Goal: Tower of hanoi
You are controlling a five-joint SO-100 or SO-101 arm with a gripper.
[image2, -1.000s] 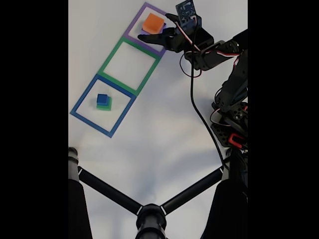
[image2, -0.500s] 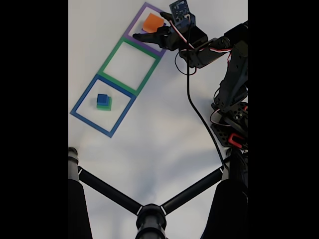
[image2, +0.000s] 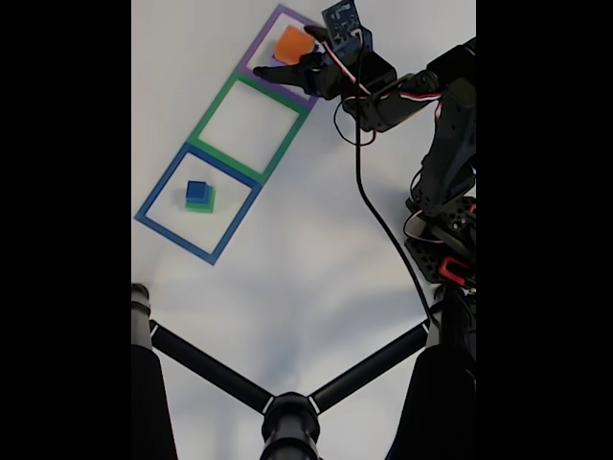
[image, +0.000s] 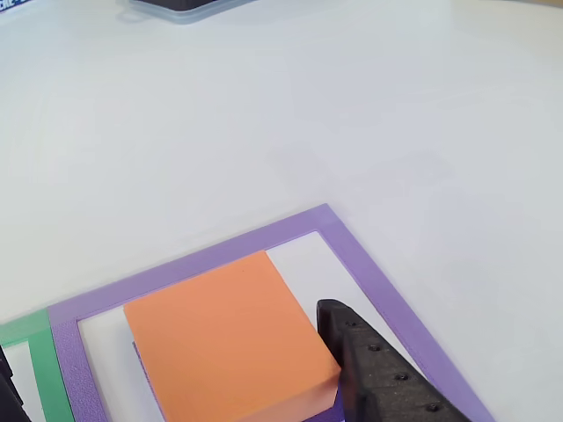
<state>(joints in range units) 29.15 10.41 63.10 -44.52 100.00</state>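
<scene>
Two fingers [image2: 287, 55] spread apart, straddling the orange block [image: 230, 338] without clamping it.

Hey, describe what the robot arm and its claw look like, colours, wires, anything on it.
In the fixed view the arm is black, built of blocky segments, with a red part low near its base. A black cable trails down from the wrist. A small blue circuit board sits by the claw. Up close, one black finger looks rough-textured, with small screw holes.

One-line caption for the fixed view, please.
Open tool straddles orange block in purple outline; blue block on green block in blue outline.
</scene>
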